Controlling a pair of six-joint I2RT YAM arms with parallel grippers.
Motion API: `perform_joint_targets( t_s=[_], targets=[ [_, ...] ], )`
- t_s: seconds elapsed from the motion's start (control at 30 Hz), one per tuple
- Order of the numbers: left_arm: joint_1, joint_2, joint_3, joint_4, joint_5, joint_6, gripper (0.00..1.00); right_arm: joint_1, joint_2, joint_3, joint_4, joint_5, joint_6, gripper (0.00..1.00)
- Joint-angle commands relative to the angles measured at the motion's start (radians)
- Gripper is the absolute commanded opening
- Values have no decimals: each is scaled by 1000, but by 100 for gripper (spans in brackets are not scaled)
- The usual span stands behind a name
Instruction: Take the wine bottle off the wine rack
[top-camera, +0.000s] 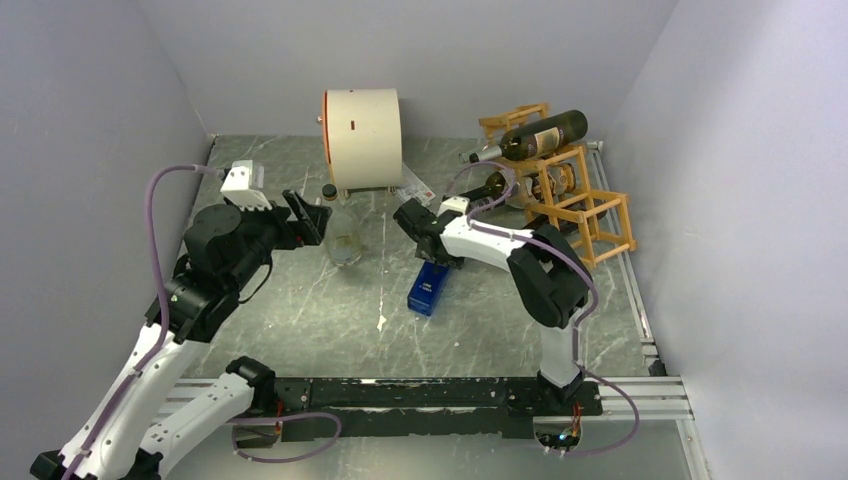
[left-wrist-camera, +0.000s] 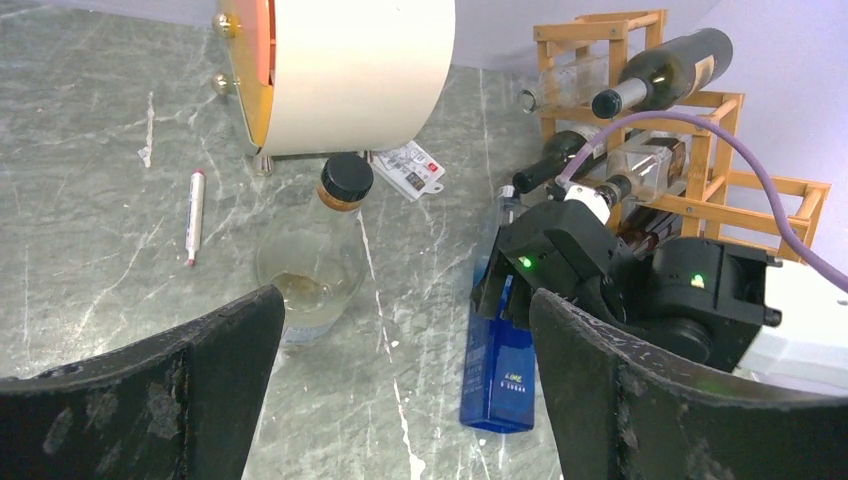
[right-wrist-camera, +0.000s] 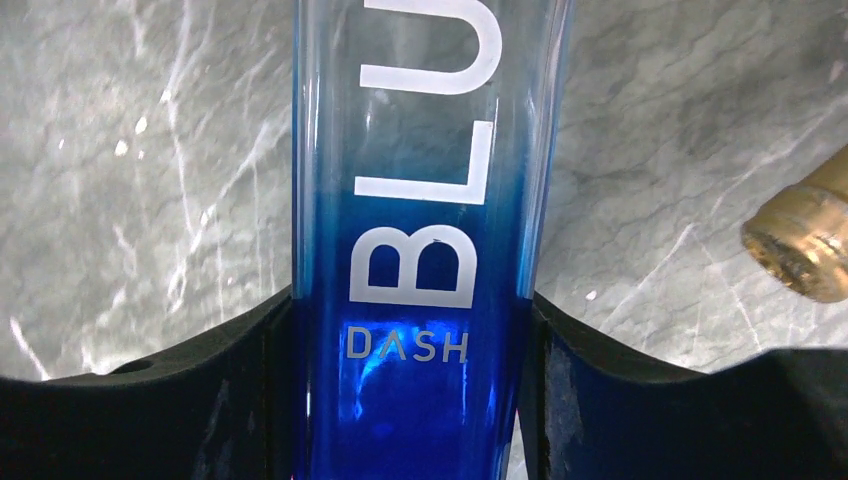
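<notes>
Your right fingers (right-wrist-camera: 150, 420) grip the blue bottle (right-wrist-camera: 420, 250), clear glass fading to deep blue, lettered BLU DASH; left fingers (left-wrist-camera: 150, 400) stand apart.

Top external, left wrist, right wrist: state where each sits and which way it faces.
Top external: above and behind the bases, looking down on the table; left arm, right arm and wine rack show.
Left wrist: on the left arm, facing right toward the rack; open left gripper frames the view.
Right wrist: on the right arm, looking down at the table; right gripper flanks the blue bottle.
Shared: both wrist views show that bottle.
</notes>
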Motion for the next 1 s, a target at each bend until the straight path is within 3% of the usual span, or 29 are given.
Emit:
perform_joint_targets(
  t_s=[0.0,0.07,0.2,0.3,0.5,0.77,0.97],
  targets=[
    [6,23,63,-34,21,-5,96,29,-103,-79,126,-58,-119,52],
    [6,33,75,-41,21,-7,96,29,-158,-125,193,-93,-186,43],
    [6,61,105,-45,44,-18,96,27,-272,-229,356,-149,-329,13],
    [6,92,135,-53,72,-31,96,21,-358,-307,471,-208,-440,1],
    [6,200,223,-79,162,-52,96,-3,-496,-426,712,-369,-656,0],
    [-8,408,378,-104,346,-86,96,-41,-677,-585,1011,-583,-816,0],
    [-192,577,540,-169,214,-53,96,-48,-778,-669,1126,-670,-846,0]
  ],
)
